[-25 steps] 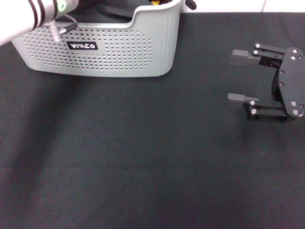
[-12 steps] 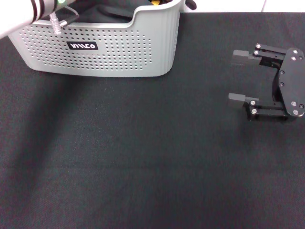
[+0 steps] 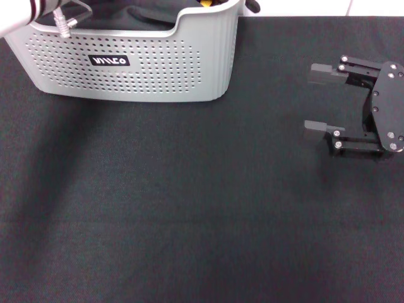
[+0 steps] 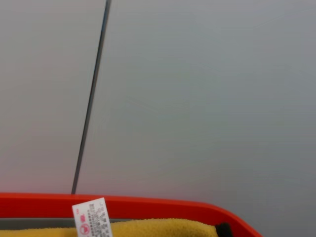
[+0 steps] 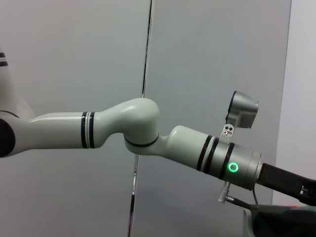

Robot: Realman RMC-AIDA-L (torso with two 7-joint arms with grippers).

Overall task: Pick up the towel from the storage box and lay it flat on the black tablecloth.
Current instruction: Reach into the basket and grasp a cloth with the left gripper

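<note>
The storage box (image 3: 139,69), light grey with small holes and a black label, stands at the back left of the black tablecloth (image 3: 189,208). In the left wrist view the towel (image 4: 158,228) shows its yellow side and a white tag (image 4: 93,218), close to the camera with a grey wall behind. A speck of yellow (image 3: 206,2) peeks over the box's back rim. My left arm (image 3: 25,9) reaches over the box's left corner, its gripper beyond the picture's top edge. My right gripper (image 3: 311,103) rests open on the cloth at the right, holding nothing.
Dark fabric (image 3: 139,16) lies inside the box. An orange-red curved rim (image 4: 148,203) runs just behind the towel in the left wrist view. The right wrist view shows my left arm (image 5: 148,131) stretched towards the box against a grey wall.
My left arm has drawn up and back towards the top left corner, uncovering the box's left front. The right gripper has barely shifted.
</note>
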